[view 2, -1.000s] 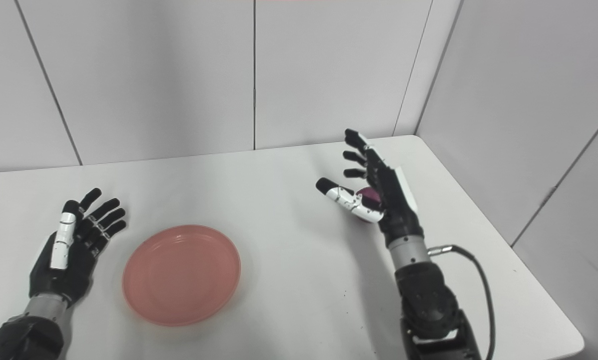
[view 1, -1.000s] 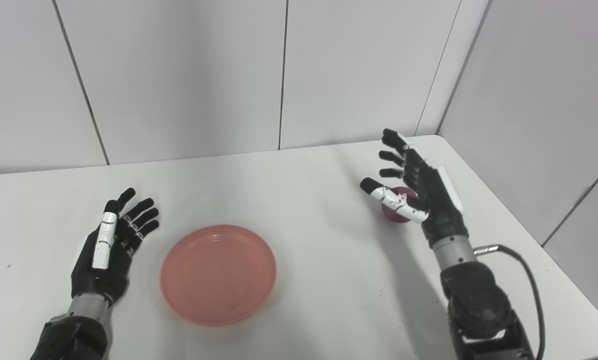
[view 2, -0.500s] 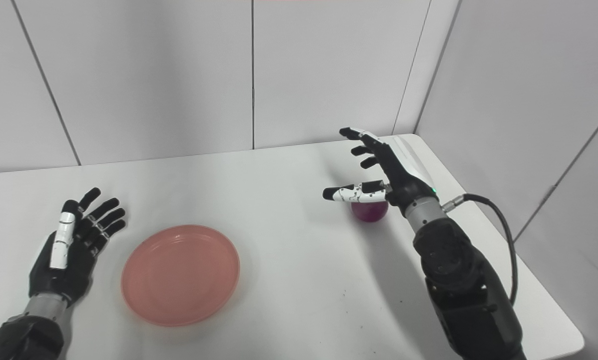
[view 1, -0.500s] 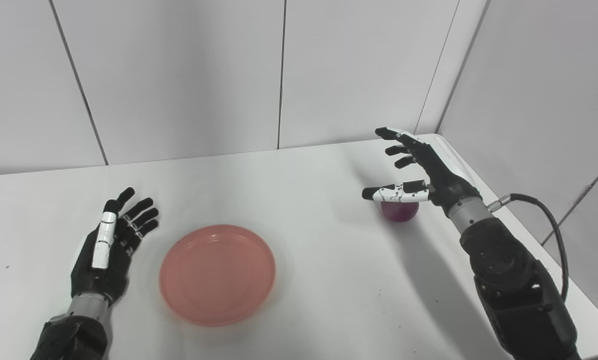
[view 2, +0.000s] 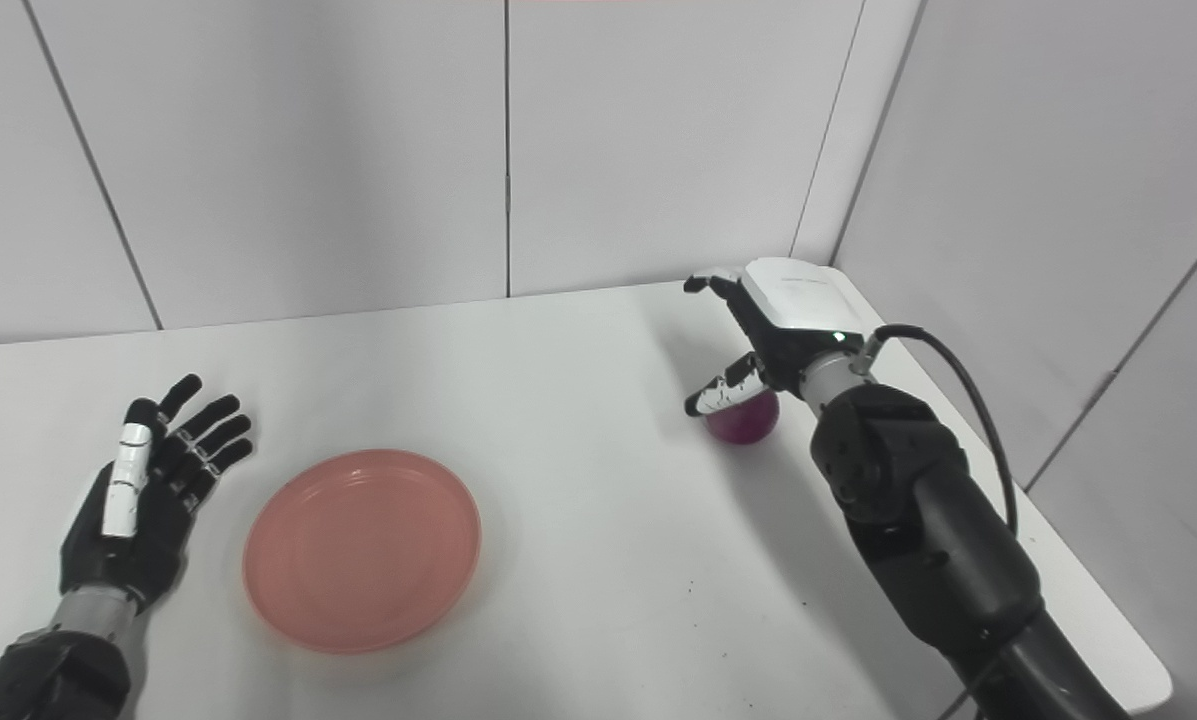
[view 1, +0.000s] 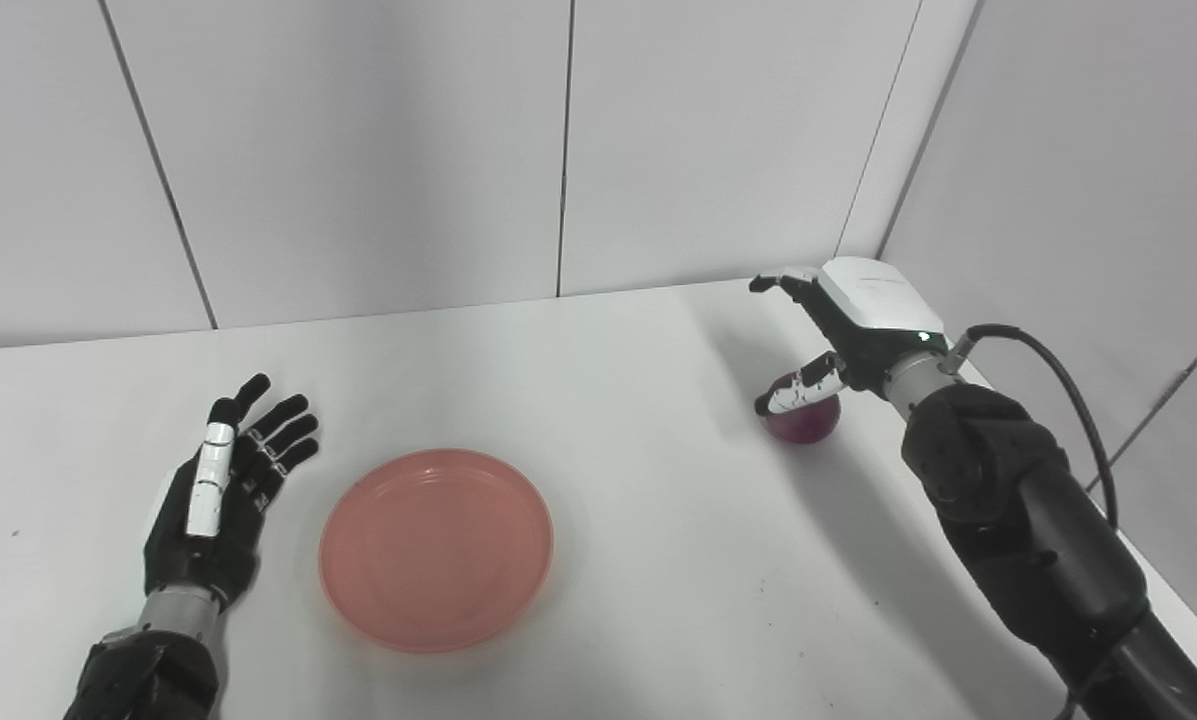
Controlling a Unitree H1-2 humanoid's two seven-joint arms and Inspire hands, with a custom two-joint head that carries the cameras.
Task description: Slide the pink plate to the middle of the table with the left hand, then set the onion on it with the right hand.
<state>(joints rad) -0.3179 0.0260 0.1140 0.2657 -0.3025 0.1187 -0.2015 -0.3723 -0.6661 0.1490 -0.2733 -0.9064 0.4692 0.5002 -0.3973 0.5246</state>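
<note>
In the left eye view, our right hand (view 1: 838,335) hangs palm-down over the onion (view 1: 804,418) near the counter's (view 1: 598,360) far right corner, fingers spread and curved, the thumb lying across the onion's near side; nothing is gripped yet. The pink plate (view 1: 436,547) lies left of the middle, and our left hand (view 1: 220,495) is held on edge just beside it, thumb up, fingers apart, not touching the rim.

In the right eye view, the onion (view 2: 743,415) shows as a small, round, purple bulb. We judge it light, firm and smooth-skinned, so it may roll; we should cup it from above, fingers wrapping around its widest part. The plate (view 2: 362,548) looks stiff, shallow and light, likely to slide easily if pushed at its rim. We can read no brands, labels or writing anywhere.
</note>
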